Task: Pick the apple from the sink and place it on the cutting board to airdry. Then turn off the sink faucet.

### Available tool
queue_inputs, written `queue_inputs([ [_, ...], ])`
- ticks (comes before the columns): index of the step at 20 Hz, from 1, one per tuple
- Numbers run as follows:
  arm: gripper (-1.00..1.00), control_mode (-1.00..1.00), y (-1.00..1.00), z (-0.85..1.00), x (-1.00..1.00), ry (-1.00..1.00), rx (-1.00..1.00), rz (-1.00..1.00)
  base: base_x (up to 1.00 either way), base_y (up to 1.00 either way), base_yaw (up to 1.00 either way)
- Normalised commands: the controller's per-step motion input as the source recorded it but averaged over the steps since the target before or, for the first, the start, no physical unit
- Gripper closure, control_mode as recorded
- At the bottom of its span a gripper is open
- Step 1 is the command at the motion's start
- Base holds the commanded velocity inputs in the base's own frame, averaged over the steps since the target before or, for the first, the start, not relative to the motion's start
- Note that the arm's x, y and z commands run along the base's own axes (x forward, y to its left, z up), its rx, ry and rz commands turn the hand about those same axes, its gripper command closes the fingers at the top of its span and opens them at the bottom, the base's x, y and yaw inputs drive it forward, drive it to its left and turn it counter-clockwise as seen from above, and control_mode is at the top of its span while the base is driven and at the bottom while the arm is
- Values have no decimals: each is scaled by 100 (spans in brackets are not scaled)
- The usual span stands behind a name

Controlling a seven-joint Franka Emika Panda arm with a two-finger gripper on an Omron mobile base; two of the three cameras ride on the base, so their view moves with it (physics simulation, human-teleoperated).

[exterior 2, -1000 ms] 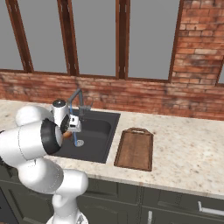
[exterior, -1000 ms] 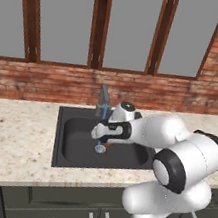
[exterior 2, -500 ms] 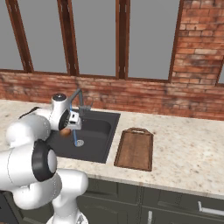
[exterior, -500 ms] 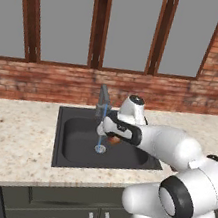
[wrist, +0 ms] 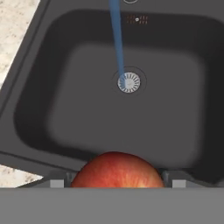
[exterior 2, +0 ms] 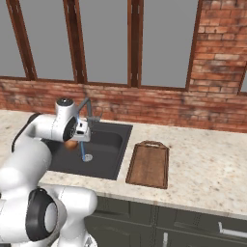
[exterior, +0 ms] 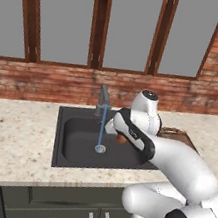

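Note:
My gripper (exterior 2: pixel 72 143) is shut on the apple (exterior 2: pixel 71 144), a red-orange fruit held above the right part of the dark sink (exterior 2: pixel 107 159). In the hand view the apple (wrist: pixel 116 171) sits between the fingertips (wrist: pixel 57 183), over the basin's near wall (wrist: pixel 39 144). From the left base view the apple (exterior: pixel 122 139) peeks out under the hand. A blue stream runs from the grey faucet (exterior: pixel 102 99) down to the silver drain (wrist: pixel 129 82). The brown cutting board (exterior 2: pixel 149 164) lies on the counter right of the sink, with nothing on it.
Speckled beige counter (exterior: pixel 15 135) surrounds the sink. A brick wall (exterior 2: pixel 159 108) with windows rises behind it. My own white arm hides most of the cutting board (exterior: pixel 177 135) in the left base view. Cabinet fronts (exterior 2: pixel 193 226) lie below the counter.
The hand has carried the apple a little to the right, away from the drain and stream, and the arm's elbow has swung out to the right. The water keeps running.

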Motion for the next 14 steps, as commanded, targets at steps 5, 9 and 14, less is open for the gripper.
queue_inputs([
  [5, 100, -100, -25, 45, -51, 0, 0, 0, 0, 0, 0],
  [9, 100, -100, -18, 27, -52, 0, 0, 0, 0, 0, 0],
  [14, 100, -100, -18, 29, -52, 0, 0, 0, 0, 0, 0],
])
